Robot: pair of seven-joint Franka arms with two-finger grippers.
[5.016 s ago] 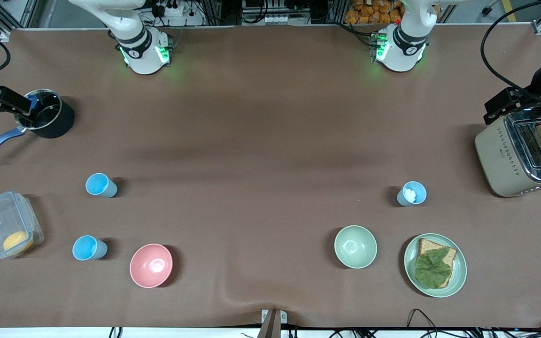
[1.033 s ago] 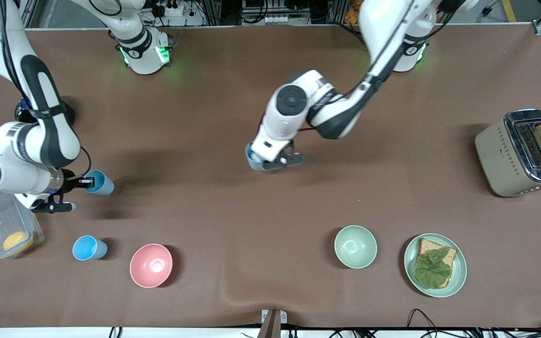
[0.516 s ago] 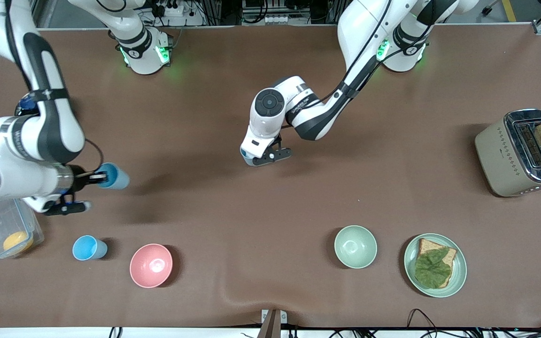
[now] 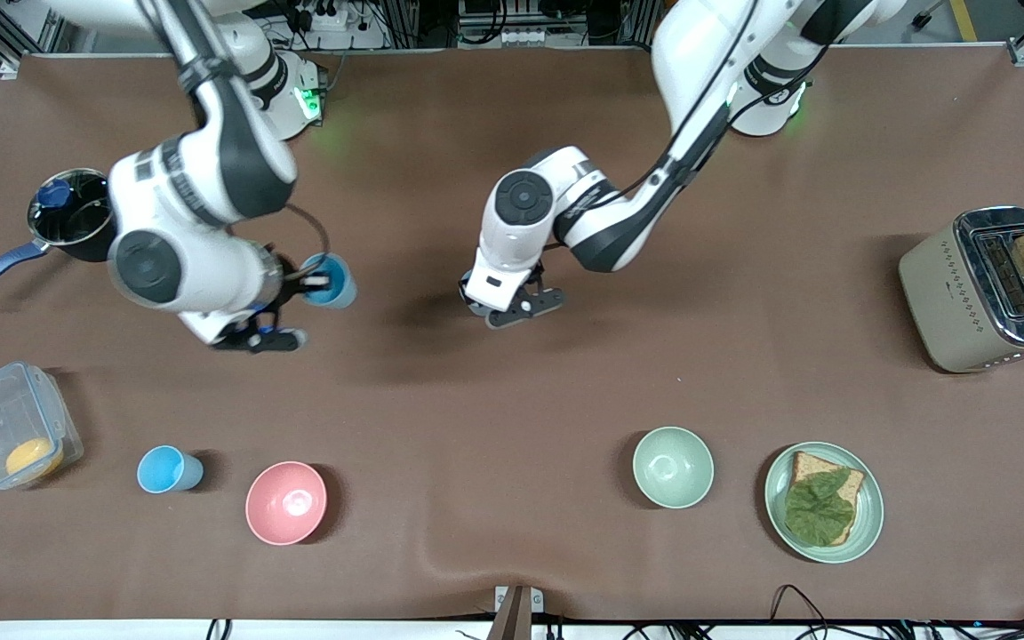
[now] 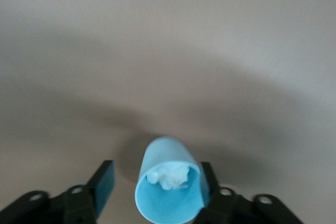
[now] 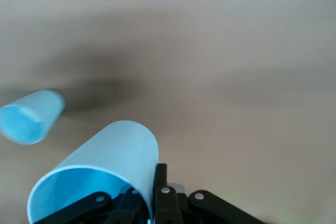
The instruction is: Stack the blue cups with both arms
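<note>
My right gripper [image 4: 318, 286] is shut on the wall of a blue cup [image 4: 336, 281] and holds it tilted in the air over the table's middle; in the right wrist view one finger [image 6: 160, 179] is outside this cup [image 6: 105, 156] and one inside. My left gripper [image 4: 505, 311] is low over the table's middle. In the left wrist view its fingers [image 5: 104, 182] stand open round a blue cup [image 5: 165, 153] with a white lump [image 5: 168, 176] inside; one finger is apart from it. A third blue cup [image 4: 169, 468] stands beside the pink bowl [image 4: 285, 502].
A black pot [image 4: 76, 218] with a blue handle and a clear box [image 4: 10, 427] lie at the right arm's end. A green bowl [image 4: 672, 467], a plate [image 4: 868, 498] with bread and a toaster [image 4: 948, 293] lie toward the left arm's end.
My right gripper has carried its blue cup up from near the clear box toward the table's middle. My left hand has come down from near the toaster to the table's middle and now hides its cup in the front view.
</note>
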